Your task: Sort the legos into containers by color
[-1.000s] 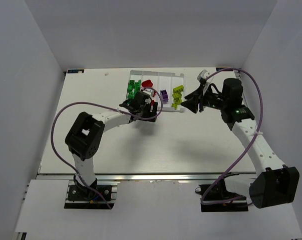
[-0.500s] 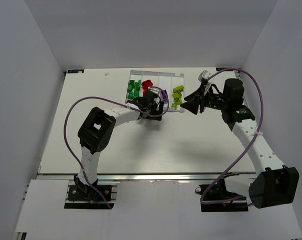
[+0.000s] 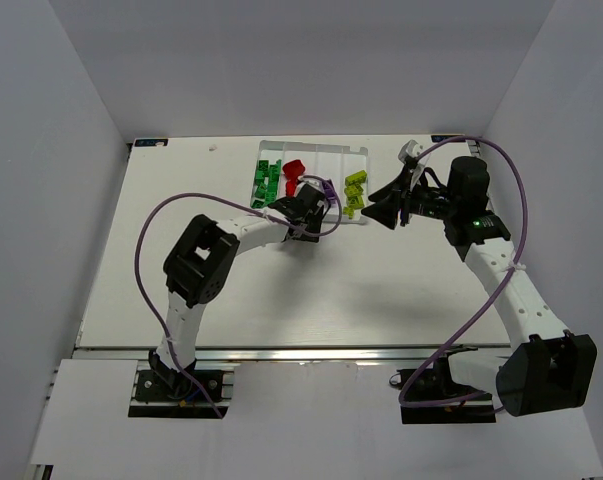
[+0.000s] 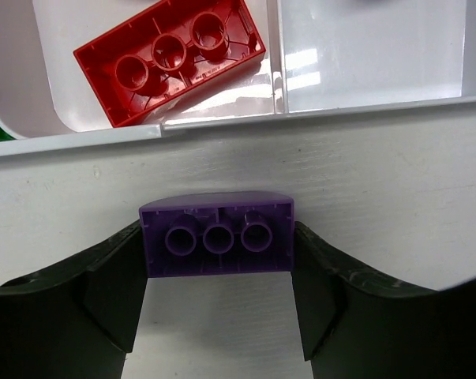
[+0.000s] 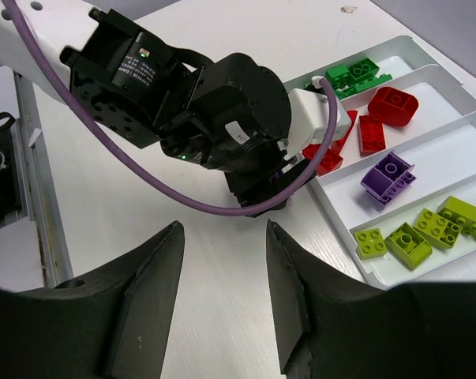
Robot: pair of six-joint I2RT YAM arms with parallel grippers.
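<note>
A purple lego (image 4: 216,234) lies on the table a little short of the near wall of the white tray (image 4: 301,114), underside toward the left wrist camera. My left gripper (image 4: 218,264) is shut on it, a finger pressed to each end. In the tray's containers lie green legos (image 3: 266,178), red legos (image 3: 294,170) and yellow-green legos (image 3: 355,190). One red lego (image 4: 170,59) sits just beyond the wall. Another purple lego (image 5: 387,175) rests in the third container. My right gripper (image 5: 222,229) hangs open and empty above the table, right of the tray.
The left arm's purple cable (image 3: 326,195) loops over the tray's near edge. The left wrist housing (image 5: 222,110) fills the middle of the right wrist view. White walls enclose the table on three sides.
The left gripper slid right along the tray's near edge, then closed on the purple lego. The right arm stayed almost still.
</note>
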